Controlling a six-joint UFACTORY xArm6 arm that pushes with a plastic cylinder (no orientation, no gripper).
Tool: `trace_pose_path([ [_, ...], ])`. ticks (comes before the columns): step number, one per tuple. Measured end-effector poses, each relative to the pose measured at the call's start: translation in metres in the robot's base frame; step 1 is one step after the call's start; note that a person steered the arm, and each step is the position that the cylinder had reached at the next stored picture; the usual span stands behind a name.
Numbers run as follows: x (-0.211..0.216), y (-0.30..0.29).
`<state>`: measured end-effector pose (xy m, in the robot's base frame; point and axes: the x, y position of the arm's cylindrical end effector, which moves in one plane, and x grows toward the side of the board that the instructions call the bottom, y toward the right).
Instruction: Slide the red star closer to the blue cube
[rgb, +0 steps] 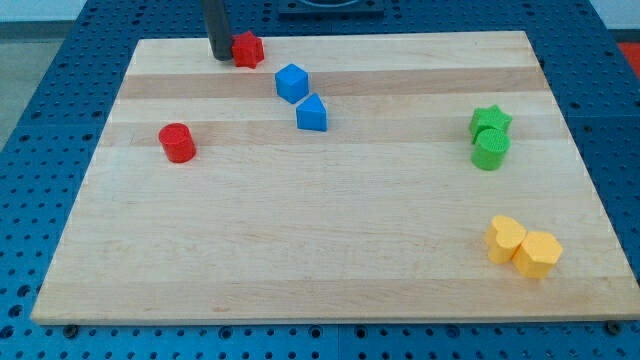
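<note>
My tip (219, 57) sits at the view's top left, pressed against the left side of the red star (248, 48).

I run a bare rod, so nothing opens or grips. The red star lies near the board's (300, 250) top edge; the blue cube (291, 82) is close by, down and to the right, with a blue wedge-like block (312, 114) just below it. A red cylinder (178, 143) stands at left, a green star (491, 121) touching a green cylinder (490, 150) at right, and two yellow blocks (523, 247) at lower right.

rod (216, 25) cut off at the view's top, red star (248, 48) shape unclear
</note>
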<state>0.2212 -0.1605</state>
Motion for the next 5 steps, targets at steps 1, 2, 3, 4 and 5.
trace_pose_path([
  [1, -0.019, 0.0],
  [2, -0.02, 0.0],
  [3, -0.02, 0.002],
  [4, -0.018, 0.021],
  [5, -0.018, 0.043],
])
